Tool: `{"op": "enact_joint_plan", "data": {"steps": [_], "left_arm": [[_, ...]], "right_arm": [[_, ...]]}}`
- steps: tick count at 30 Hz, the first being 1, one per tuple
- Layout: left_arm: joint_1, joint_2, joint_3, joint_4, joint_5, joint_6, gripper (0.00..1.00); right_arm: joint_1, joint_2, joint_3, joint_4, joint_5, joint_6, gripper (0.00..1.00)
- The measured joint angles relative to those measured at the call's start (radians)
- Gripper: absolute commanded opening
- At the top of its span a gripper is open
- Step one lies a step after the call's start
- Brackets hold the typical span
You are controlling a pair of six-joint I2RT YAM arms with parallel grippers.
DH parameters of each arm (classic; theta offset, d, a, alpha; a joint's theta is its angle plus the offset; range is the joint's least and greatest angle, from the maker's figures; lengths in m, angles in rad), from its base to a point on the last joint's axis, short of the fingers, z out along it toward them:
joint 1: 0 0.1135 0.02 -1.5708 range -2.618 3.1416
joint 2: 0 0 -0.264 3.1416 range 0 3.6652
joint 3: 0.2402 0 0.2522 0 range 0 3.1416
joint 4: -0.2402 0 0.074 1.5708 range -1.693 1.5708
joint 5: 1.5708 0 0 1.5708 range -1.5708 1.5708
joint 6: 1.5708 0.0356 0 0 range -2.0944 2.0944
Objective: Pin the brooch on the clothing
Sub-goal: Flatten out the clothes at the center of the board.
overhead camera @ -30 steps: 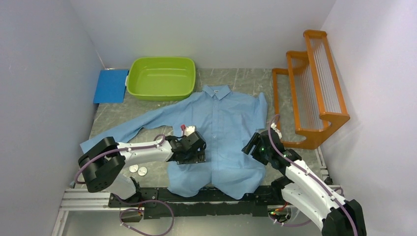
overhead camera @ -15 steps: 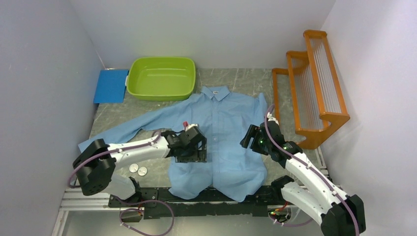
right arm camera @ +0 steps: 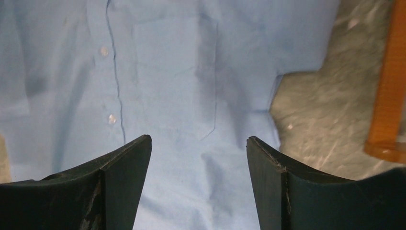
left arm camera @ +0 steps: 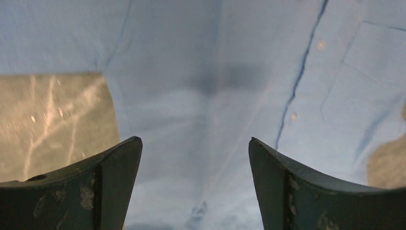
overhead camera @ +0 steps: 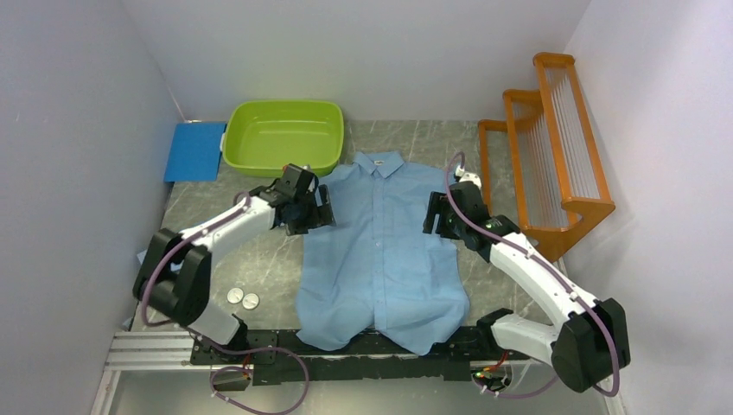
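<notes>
The clothing (overhead camera: 380, 251), a light blue button-up shirt, lies flat on the table with its collar at the far end. My left gripper (overhead camera: 320, 207) hovers over the shirt's right shoulder and armpit; in the left wrist view it (left arm camera: 194, 140) is open with only cloth (left arm camera: 206, 86) below it. My right gripper (overhead camera: 434, 216) hangs over the shirt's left chest by the pocket; in the right wrist view it (right arm camera: 197, 137) is open and empty over the cloth (right arm camera: 163, 72). Two small round white discs (overhead camera: 242, 299), the only brooch-like things in view, lie on the table left of the shirt's hem.
A green tub (overhead camera: 283, 137) stands at the back, with a blue board (overhead camera: 194, 150) to its left. An orange wooden rack (overhead camera: 544, 147) fills the right side. White walls close in left, right and behind. Marble tabletop (overhead camera: 259, 259) shows left of the shirt.
Both arms have swung away from the shirt's lower half toward the collar end, the left to the right shoulder and the right to the left chest. Both grippers stay open.
</notes>
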Motion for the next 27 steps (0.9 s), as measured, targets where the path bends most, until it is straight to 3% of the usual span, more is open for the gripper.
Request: {"op": "enact_joint_plan", "data": {"steps": [7,15,23,27], "left_arm": [[0.023,0.215,0.137,-0.013,-0.097,0.086,0.78],[0.139,0.304,0.141,-0.034,-0.155,0.097,0.74],[0.196,0.283,0.124,-0.055,-0.147,0.106,0.81],[0.195,0.233,0.145,-0.128,-0.105,0.135,0.83]], "right_arm": [[-0.044,0.105,0.069,0.001,0.159,-0.027,0.75],[-0.266,0.277,0.087,0.044,0.071,-0.036,0.72],[-0.268,0.48,0.167,0.109,0.043,-0.036,0.58],[-0.268,0.536,0.203,0.118,0.072,-0.037,0.56]]}}
